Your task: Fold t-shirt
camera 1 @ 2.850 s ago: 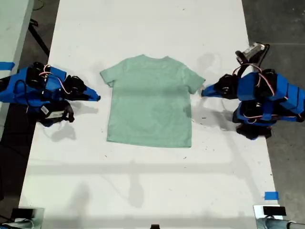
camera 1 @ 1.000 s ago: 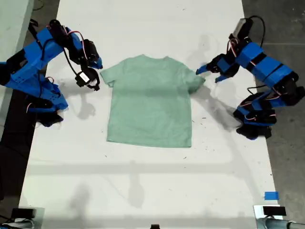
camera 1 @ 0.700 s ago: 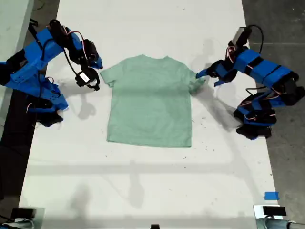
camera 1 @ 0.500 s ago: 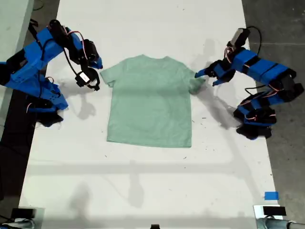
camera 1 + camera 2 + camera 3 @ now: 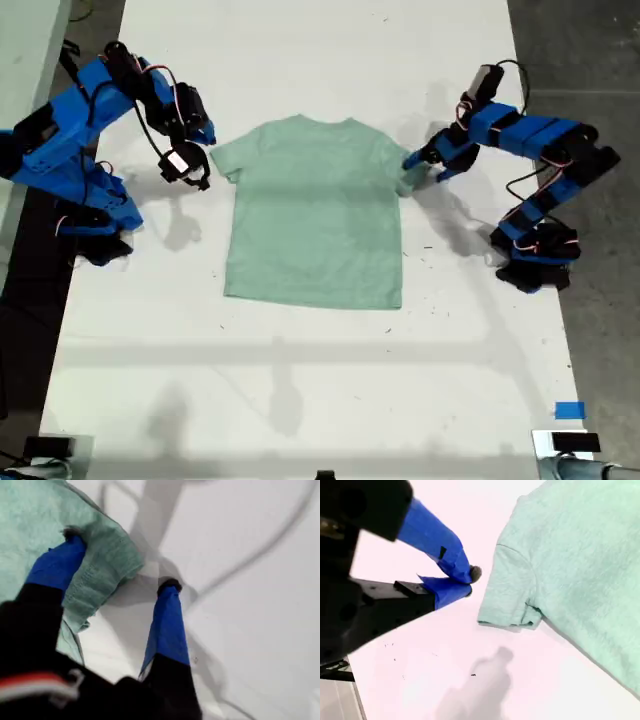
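White tabletop (image 5: 320, 60) fills the scene, and the t-shirt (image 5: 315, 210) is laid flat on it, face up, collar away from the camera in the exterior view, with both short sleeves spread out. No fold is seen in it yet. The garment is judged light, soft and limp: it will drape and crease, and a single layer can slide over the smooth table, so hold is best taken at a hem or sleeve edge, where the doubled seam gives the pads something to bite. My first gripper (image 5: 120, 565) is set at the sleeve on the exterior view's right (image 5: 422, 166); its jaws are spread wide, one finger (image 5: 60, 565) lying on the sleeve's cloth, the other on the bare table just beside the hem. My second gripper (image 5: 465, 582) hovers just beside the opposite sleeve, apart from it, its fingertips pressed together and holding nothing.
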Robot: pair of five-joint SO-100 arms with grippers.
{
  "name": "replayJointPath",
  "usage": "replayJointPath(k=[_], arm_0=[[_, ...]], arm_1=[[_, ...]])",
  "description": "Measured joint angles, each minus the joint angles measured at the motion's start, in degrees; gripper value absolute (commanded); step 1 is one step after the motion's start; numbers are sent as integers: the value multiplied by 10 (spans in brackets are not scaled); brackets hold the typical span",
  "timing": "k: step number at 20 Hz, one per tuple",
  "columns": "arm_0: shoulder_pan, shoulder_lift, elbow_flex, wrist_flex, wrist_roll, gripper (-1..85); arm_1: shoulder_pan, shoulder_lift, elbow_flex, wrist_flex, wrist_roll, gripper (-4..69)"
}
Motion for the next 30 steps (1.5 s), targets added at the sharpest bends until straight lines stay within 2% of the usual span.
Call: replayJointPath(k=[1, 2, 6, 8, 11, 16, 19, 30], arm_0=[[0, 0, 0, 0, 0, 0], [0, 0, 0, 0, 0, 0], [0, 0, 2, 0, 0, 0], [0, 0, 5, 0, 0, 0], [0, 0, 5, 0, 0, 0], [0, 0, 9, 0, 0, 0], [0, 0, 9, 0, 0, 0], [0, 0, 16, -2, 0, 0]], arm_1=[[0, -14, -17, 0, -2, 121], [0, -26, -31, -1, -2, 61], [-1, -58, -71, -11, -18, -7], [-1, -60, -80, 0, -33, -7], [-1, -61, -111, 60, -47, -7], [-19, -22, -229, 229, -52, -7], [-61, -19, -350, 294, -47, -7], [-192, -136, -596, 308, 33, -7]])
